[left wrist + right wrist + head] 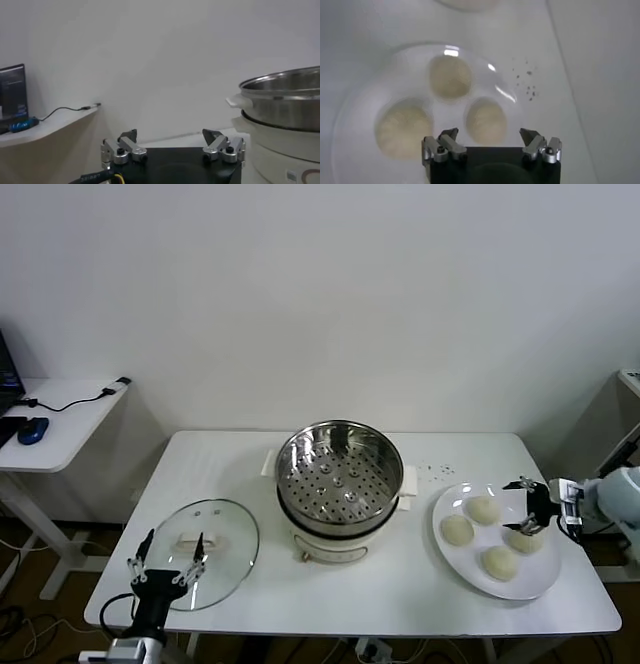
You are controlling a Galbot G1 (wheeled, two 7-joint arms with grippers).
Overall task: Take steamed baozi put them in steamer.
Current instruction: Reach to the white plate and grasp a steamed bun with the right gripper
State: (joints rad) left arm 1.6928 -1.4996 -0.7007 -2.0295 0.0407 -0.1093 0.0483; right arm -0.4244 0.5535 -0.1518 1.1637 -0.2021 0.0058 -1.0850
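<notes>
While four steamed baozi (484, 509) sit plated, right end effector (527, 506) open above, apparently untouching, one baozi.

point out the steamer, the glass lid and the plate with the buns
steamer (339, 474): head view, perforated steel floor
glass lid (228, 529): head view, clear glass right of its handle
plate (530, 584): head view, bare white rim

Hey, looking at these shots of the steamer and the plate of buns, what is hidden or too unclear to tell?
- Right wrist view: only three baozi show; the fourth is hidden behind the right pincer.
- Head view: the right pincer covers part of one bun on the plate.
- Left wrist view: the steamer is cut off by the edge, its inside unseen.
- Head view: dark specks on the table are too small to identify.
</notes>
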